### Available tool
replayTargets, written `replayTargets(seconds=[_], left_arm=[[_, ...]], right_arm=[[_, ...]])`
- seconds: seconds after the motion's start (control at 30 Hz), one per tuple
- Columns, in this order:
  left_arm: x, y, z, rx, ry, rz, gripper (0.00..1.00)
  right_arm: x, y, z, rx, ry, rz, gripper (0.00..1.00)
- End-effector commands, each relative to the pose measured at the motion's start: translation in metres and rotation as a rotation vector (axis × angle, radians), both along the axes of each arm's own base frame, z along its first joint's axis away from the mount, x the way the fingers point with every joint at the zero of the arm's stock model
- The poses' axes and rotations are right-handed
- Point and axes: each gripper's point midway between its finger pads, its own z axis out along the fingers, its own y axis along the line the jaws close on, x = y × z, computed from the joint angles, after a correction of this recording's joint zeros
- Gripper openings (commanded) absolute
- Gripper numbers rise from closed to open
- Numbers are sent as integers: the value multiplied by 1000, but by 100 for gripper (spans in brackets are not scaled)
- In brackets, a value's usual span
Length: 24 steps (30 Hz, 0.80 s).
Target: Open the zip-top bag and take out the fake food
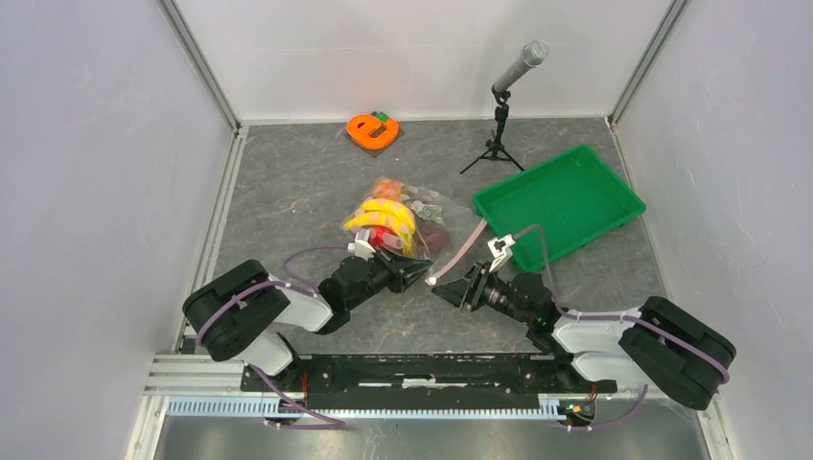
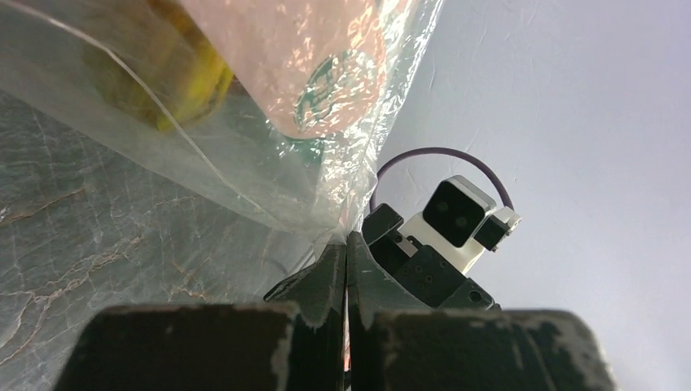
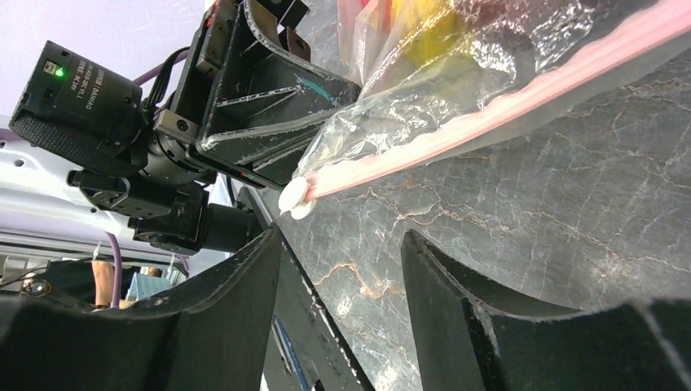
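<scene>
- L gripper (image 1: pixel 418 271): fingers pressed flat together, pinching the clear film at the near corner of the zip-top bag (image 1: pixel 398 225). The left wrist view showed the film running down into the closed tips, no gap visible.
- R gripper (image 1: pixel 448 287): fingers spread wide, holding nothing. It was lined up w/ the white slider tab (image 3: pixel 295 197), which sat just ahead of the open fingers, not between them and not touched.
- Bag posn: mid-table, lying on the grey table (image 1: pixel 288 192), between the two grippers and the far wall. The near corner was lifted slightly by the L grip.
- Pink zip strip (image 3: pixel 489 114): ran from the slider tab away toward the green tray (image 1: pixel 566 196). It appeared as one unbroken band, so the zip was judged not yet opened. The far end was not clear enough to confirm.
- Fake food (image 1: pixel 382 216): all visible pcs were inside the bag. The yellow banana bunch was on top, w/ red and dark maroon pcs beneath. None lay outside on the table or in the tray.
- Progress est.: early. The bag was anchored and the slider approached.
- Remaining: grasp the slider, pull it along the strip, spread the mouth, extract each pc.
</scene>
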Motion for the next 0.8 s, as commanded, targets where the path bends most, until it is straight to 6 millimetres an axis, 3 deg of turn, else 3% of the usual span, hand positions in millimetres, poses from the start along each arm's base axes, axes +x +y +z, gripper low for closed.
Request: replayTargets(seconds=[0.0, 0.3, 0.5, 0.77], left_arm=[[4, -6, 27, -48, -64, 1, 2], [0, -7, 32, -71, -68, -17, 2], [-2, -9, 34, -71, -69, -33, 2], [-4, -3, 32, -47, -73, -19, 2]], right_arm=[[1, 11, 22, 71, -60, 33, 61], [-1, 19, 43, 137, -123, 78, 59], [7, 26, 45, 128, -130, 74, 58], [12, 27, 40, 134, -103, 53, 45]])
